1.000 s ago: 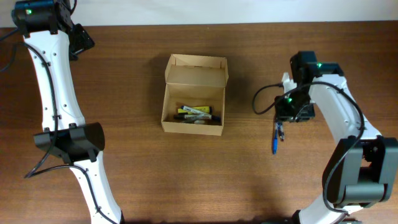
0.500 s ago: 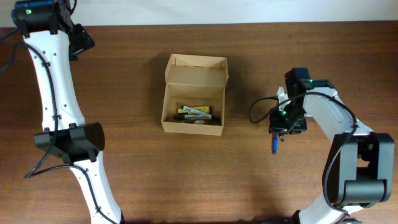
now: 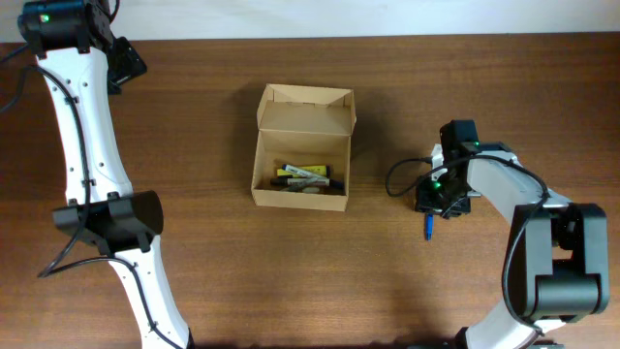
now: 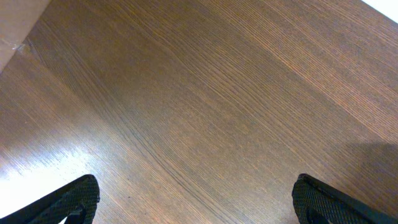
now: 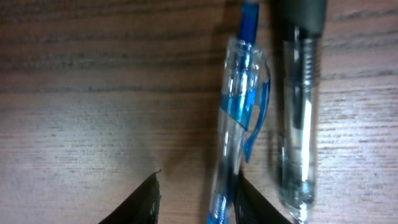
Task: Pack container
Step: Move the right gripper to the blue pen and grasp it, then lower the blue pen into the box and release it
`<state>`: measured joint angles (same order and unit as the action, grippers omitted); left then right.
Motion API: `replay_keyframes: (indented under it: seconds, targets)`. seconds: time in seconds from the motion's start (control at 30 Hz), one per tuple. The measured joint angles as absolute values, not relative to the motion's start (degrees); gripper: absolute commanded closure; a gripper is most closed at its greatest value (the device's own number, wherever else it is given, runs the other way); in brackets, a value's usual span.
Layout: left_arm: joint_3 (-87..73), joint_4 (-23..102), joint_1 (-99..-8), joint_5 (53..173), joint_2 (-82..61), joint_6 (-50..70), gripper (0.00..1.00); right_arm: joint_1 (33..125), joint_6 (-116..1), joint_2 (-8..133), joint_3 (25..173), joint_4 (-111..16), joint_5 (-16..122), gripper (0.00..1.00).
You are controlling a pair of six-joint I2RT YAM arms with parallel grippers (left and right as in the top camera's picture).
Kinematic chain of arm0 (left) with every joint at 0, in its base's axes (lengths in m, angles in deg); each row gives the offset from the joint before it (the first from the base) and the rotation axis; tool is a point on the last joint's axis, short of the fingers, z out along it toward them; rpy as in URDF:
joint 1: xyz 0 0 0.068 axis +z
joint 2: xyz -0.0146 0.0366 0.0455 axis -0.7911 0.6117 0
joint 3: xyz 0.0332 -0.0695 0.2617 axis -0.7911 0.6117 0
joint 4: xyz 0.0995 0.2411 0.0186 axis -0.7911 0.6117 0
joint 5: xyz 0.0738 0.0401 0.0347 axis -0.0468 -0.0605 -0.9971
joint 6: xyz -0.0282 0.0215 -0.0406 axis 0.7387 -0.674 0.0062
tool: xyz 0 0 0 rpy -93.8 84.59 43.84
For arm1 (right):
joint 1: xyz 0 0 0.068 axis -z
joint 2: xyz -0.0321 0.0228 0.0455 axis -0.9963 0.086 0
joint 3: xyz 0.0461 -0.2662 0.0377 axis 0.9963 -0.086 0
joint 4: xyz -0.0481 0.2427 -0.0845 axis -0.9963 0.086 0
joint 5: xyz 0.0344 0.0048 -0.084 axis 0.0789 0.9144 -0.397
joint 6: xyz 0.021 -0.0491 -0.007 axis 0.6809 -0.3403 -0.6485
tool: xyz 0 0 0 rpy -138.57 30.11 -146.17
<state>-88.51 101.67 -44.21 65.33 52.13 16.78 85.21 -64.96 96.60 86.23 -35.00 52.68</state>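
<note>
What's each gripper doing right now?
Left gripper: open, empty.
Right gripper: open, jaws either side of the blue pen, not gripping it yet.

A brown wood-grain table (image 4: 205, 106) is shown across nearly the whole frame. The left gripper (image 4: 196, 205) is seen spread wide, its black fingertips (image 4: 68, 202) set in the lower left and lower right corners, with only bare wood between them. A pale tan patch (image 4: 15, 25) is seen at the upper left; what it is cannot be told.
</note>
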Motion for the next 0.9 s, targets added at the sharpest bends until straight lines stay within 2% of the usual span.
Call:
replay_keyframes:
  seconds: [0.03, 0.07, 0.1, 0.37, 0.5, 0.73, 0.8, 0.9]
  targets:
    - [-88.5, 101.7, -44.2, 65.3, 52.1, 16.8, 0.0, 85.2, -64.7, 96.3, 85.8, -35.4, 52.7, 0.74]
    - [-88.5, 101.7, -44.2, 65.3, 52.1, 16.8, 0.0, 85.2, -64.7, 96.1, 85.5, -35.7, 52.5, 0.93]
    - [-88.5, 101.7, -44.2, 65.3, 52.1, 16.8, 0.0, 85.2, -64.3, 96.0, 85.3, -36.0, 52.2, 0.96]
    - [-88.5, 101.7, -44.2, 65.3, 52.1, 16.8, 0.0, 85.6, -64.5, 96.0, 85.5, -35.7, 52.2, 0.96]
    - [-88.5, 101.7, -44.2, 65.3, 52.1, 16.8, 0.0, 85.5, -67.0, 96.0, 89.6, -30.8, 54.3, 0.96]
    - [-88.5, 101.7, -44.2, 65.3, 52.1, 16.8, 0.0, 83.2, -73.0, 94.2, 113.3, -18.4, 55.6, 0.96]
    - [-88.5, 101.7, -44.2, 65.3, 52.1, 16.8, 0.0, 79.3, -77.7, 92.3, 125.2, -14.9, 55.8, 0.96]
    - [-88.5, 101.7, -44.2, 65.3, 52.1, 16.8, 0.0, 72.9, -85.3, 90.2, 134.5, -12.4, 55.9, 0.96]
